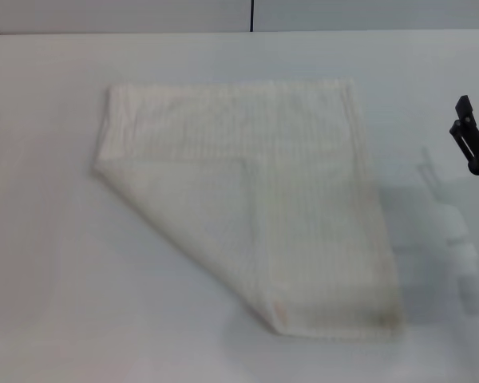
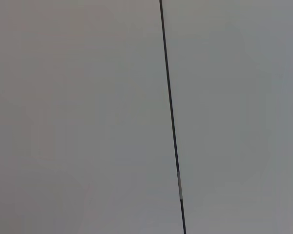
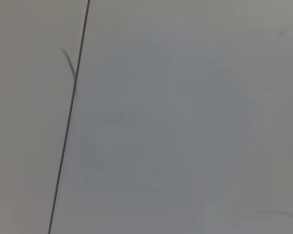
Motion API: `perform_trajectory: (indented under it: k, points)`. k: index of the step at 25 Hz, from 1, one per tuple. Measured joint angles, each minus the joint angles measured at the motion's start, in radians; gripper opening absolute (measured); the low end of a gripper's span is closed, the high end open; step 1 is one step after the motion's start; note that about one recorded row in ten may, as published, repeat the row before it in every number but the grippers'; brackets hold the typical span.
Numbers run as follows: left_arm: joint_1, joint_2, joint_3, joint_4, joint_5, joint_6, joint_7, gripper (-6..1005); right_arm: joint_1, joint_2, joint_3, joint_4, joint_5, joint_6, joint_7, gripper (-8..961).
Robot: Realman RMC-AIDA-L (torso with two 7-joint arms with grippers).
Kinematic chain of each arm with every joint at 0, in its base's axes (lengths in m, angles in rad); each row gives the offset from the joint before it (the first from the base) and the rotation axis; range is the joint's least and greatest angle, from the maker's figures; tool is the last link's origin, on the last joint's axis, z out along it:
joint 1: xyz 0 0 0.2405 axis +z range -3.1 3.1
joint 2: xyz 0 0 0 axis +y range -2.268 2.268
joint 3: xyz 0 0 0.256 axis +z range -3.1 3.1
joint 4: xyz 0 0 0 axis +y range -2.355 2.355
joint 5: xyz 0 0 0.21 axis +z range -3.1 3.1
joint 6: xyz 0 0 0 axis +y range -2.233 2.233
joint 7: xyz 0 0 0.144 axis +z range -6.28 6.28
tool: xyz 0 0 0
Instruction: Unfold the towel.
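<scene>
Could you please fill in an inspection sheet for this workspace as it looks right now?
Surface: white table, flat; a faint shadow on its right side.
Job's things: cream towel lies flat near the middle, folded, with one corner turned over along a diagonal edge; a faint brownish mark near its front right corner.
Clutter: nothing seen.
Grippers: right gripper sits at the right edge of the head view, off the towel and holding nothing; left gripper not in view.
Cables: nothing seen.
Surroundings: pale wall panels behind the table with a thin dark seam; both wrist views show only plain panels and a seam.
</scene>
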Motion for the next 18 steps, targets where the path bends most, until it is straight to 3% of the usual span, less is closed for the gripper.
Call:
perform_trajectory:
  k: [10,15,18]
  points:
    - [0.005,0.000,0.025,0.000,0.004,0.011,-0.003,816,0.000,0.001,0.000,0.000,0.006,-0.006,0.001,846]
    - [0.007,0.007,0.104,-0.045,0.005,-0.002,0.003,815,-0.024,-0.008,0.000,-0.104,0.003,-0.051,0.002,833]
    - [0.006,0.011,0.137,-0.102,0.006,-0.033,0.007,814,-0.043,-0.030,0.012,-0.225,0.000,-0.165,-0.003,811]
